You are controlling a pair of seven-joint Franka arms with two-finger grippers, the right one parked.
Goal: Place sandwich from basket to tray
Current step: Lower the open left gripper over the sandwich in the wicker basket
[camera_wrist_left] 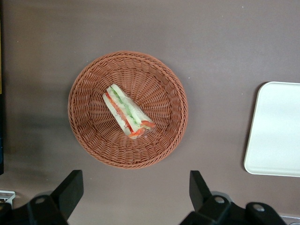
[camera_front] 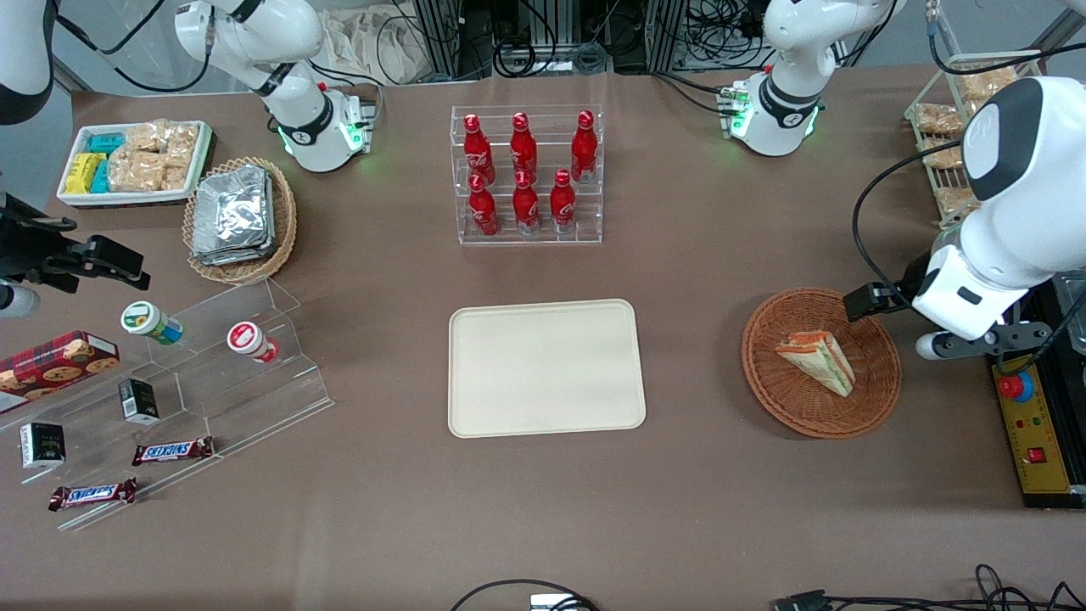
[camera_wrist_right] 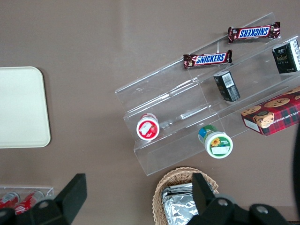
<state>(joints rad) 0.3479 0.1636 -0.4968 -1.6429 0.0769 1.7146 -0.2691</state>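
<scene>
Gripper point(camera_wrist_left: 132, 190): front view, hidden under the working arm's wrist, beside the basket point(camera_front: 874, 406); sandwich point(camera_front: 817, 360) lies inside; tray point(camera_front: 545, 367) well apart toward the table's middle. Wrist view: fingers point(camera_wrist_left: 70, 190) spread wide, holding nothing, above the table just beside the basket. Sandwich judged light, soft, easily crushed; grip gently across its flat bread faces.

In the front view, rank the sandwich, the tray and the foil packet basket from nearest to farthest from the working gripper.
The gripper hovers open beside the basket.
1. Sandwich, in that basket.
2. Tray, mid-table.
3. Foil packet basket, toward the parked arm's end.
</scene>
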